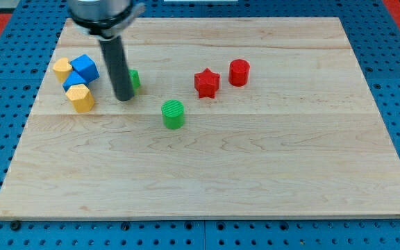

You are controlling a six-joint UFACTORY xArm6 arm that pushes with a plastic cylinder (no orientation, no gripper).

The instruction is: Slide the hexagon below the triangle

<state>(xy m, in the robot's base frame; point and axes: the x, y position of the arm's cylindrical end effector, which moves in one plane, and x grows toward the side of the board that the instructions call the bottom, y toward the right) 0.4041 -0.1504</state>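
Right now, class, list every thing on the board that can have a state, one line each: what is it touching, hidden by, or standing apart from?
my tip: down at the board, just right of the yellow and blue cluster.
green block behind rod: partly hidden, shape unclear.
yellow hexagon: touching a blue block.
blue cube: packed in the cluster.
yellow block at far left: against the blue cube.
green cylinder: standing alone.
red star: near the red cylinder.
red cylinder: upright.
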